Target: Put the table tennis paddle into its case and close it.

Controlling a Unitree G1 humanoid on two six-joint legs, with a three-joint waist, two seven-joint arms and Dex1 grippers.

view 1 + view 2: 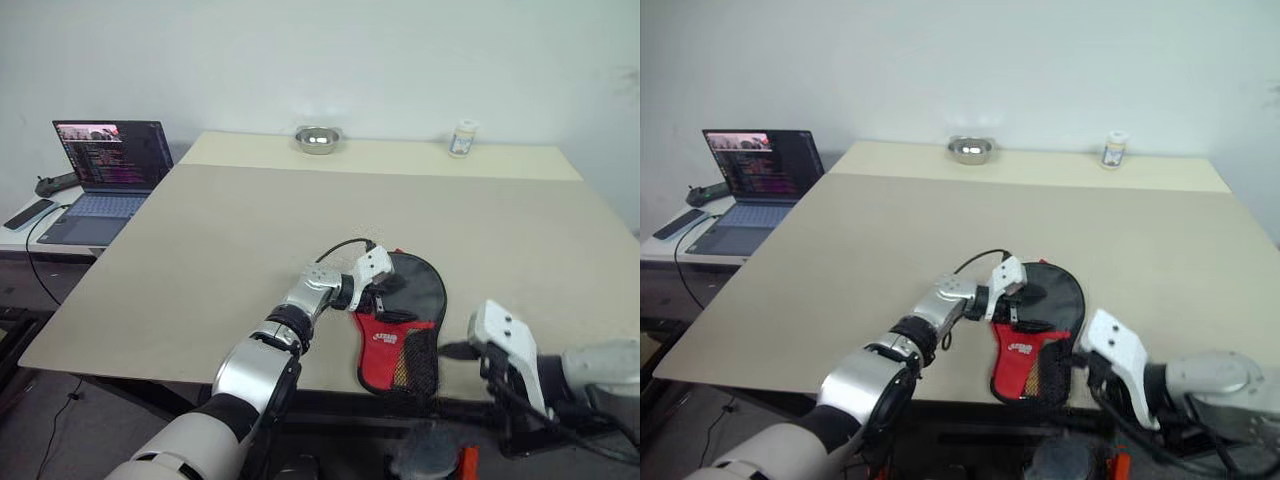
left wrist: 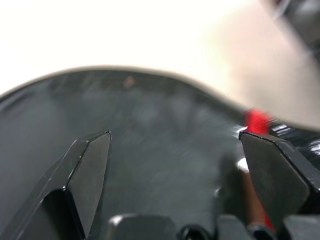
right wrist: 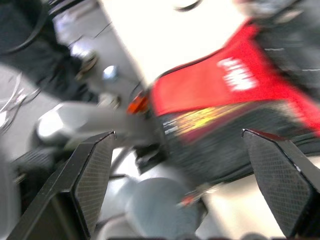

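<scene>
Black-and-red case [image 1: 405,320] lies under the released left hand [image 1: 388,297], beside the released right hand [image 3: 175,185].

Laptop [image 1: 105,178], steel bowl [image 1: 318,139], small jar [image 1: 463,138], phone [image 1: 29,213].

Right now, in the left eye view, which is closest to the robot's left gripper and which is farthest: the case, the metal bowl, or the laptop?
From the left gripper:
1. The case, right beneath it at the table's near edge.
2. The metal bowl, at the table's far edge.
3. The laptop, off to the left on a side table.

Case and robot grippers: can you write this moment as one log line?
case: near table edge | left gripper: open over case | right gripper: open, holding nothing
</scene>
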